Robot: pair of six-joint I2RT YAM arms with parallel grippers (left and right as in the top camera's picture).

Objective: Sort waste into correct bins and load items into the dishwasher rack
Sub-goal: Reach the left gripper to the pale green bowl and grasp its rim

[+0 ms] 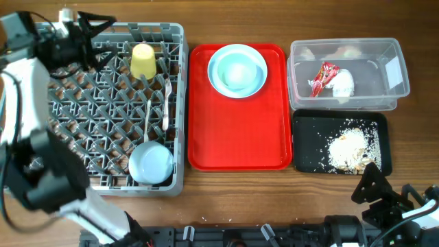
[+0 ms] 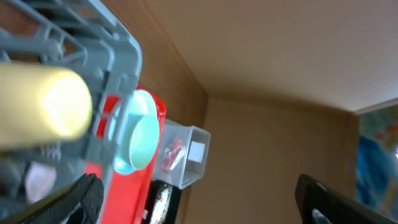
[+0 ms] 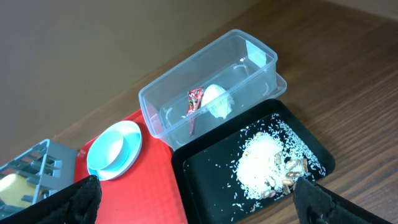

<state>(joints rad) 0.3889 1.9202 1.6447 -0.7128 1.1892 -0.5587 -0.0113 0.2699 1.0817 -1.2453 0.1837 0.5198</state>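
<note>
Where crumbly scraps heap, the shallow rectangular tray is black.

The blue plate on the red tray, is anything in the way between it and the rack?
Nothing visible: the plate sits under a bowl on the red tray, beside the rack, with only the rack's own wall between.

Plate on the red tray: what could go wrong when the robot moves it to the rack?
1. The plate lies flat on the red tray, so it may slip out of a pinch on its rim.
2. The rack already holds a cup, fork and bowl; the plate might knock them.
</note>
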